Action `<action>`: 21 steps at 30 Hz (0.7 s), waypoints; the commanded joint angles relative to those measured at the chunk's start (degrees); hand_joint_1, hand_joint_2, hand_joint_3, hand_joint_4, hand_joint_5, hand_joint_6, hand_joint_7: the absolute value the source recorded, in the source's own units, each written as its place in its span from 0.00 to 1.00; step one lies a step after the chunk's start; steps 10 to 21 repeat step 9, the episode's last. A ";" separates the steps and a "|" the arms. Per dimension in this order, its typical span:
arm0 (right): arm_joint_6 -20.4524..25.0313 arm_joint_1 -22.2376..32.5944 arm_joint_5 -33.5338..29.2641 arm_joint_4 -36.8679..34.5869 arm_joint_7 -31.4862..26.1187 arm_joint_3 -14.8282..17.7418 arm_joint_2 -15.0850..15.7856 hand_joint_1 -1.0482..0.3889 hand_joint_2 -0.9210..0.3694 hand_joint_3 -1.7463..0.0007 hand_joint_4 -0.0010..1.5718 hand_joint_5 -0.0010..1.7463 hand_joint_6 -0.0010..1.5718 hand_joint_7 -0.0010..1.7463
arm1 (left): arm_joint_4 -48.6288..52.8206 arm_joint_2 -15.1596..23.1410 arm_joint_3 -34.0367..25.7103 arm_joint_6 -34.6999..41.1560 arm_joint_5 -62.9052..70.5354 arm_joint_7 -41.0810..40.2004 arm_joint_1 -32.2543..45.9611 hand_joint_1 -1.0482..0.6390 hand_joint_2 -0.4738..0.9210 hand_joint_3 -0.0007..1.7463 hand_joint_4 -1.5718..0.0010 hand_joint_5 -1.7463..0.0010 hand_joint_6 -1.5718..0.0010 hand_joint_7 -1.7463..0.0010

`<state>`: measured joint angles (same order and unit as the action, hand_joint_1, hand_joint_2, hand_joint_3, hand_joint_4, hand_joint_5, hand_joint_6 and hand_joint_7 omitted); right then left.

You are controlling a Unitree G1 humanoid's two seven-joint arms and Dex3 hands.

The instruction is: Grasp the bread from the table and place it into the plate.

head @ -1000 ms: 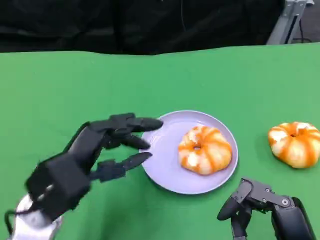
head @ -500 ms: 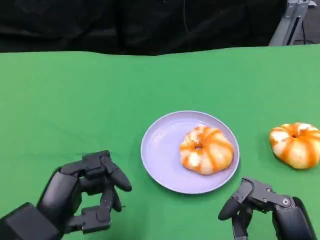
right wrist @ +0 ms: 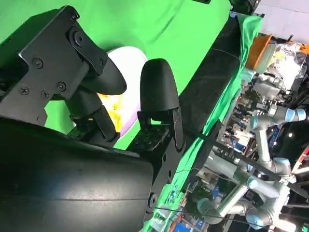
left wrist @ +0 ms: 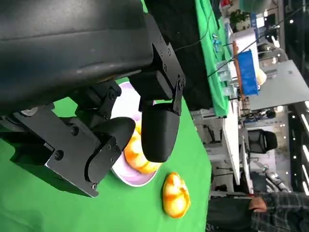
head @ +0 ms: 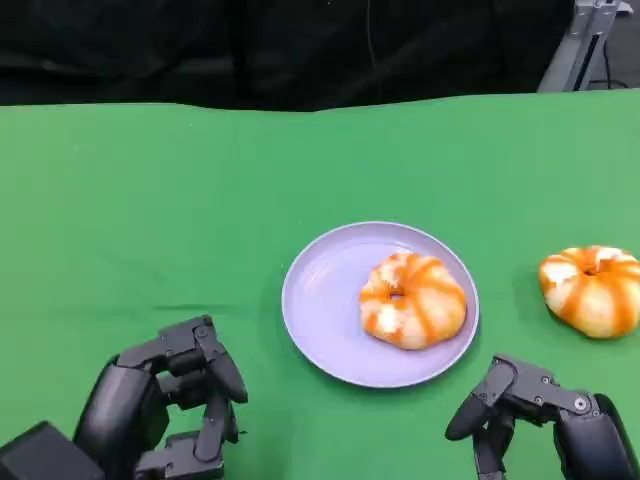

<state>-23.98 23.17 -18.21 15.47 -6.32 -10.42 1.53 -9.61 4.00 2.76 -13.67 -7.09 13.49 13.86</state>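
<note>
1. Bench: covered in green cloth, carrying all items listed below; a black backdrop stands along its far edge

2. Plate: round, pale lilac, lying flat near the middle of the bench, slightly toward the robot's right; in the left wrist view it shows partly behind the fingers

3. Bread, first piece: ring-shaped, white with orange glaze stripes, resting inside the plate on its right half, its edge close to the rim; also seen in the left wrist view

4. Bread, second piece: same ring shape and glaze, lying on the bare cloth to the right of the plate, apart from it and near the picture's right edge; also seen in the left wrist view

5. Left robot hand: black, at the near left of the bench, well apart from the plate; fingers curled inward, nothing held

6. Right robot hand: black, at the near right, just in front of the plate's near-right rim without touching it; fingers bent downward and apart, nothing held

7. Person: plaid sleeve visible at the corner of the left wrist view, beyond the bench
</note>
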 commanded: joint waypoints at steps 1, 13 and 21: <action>-0.41 0.61 0.15 0.57 -0.13 -0.08 0.23 0.75 0.53 0.12 0.59 1.00 0.53 0.79 | 1.19 0.45 -0.50 -1.90 0.01 0.31 0.35 0.60 0.58 0.84 0.46 0.00 0.48 0.10; -0.68 0.55 -0.40 0.58 -0.35 0.20 0.49 0.77 0.51 0.13 0.59 1.00 0.53 0.79 | 2.41 0.33 -0.28 -3.02 -0.25 0.58 -0.04 0.61 0.55 0.88 0.44 0.03 0.46 0.14; -0.68 0.55 -0.40 0.58 -0.35 0.20 0.49 0.77 0.51 0.13 0.59 1.00 0.53 0.79 | 2.41 0.33 -0.28 -3.02 -0.25 0.58 -0.04 0.61 0.55 0.88 0.44 0.03 0.46 0.14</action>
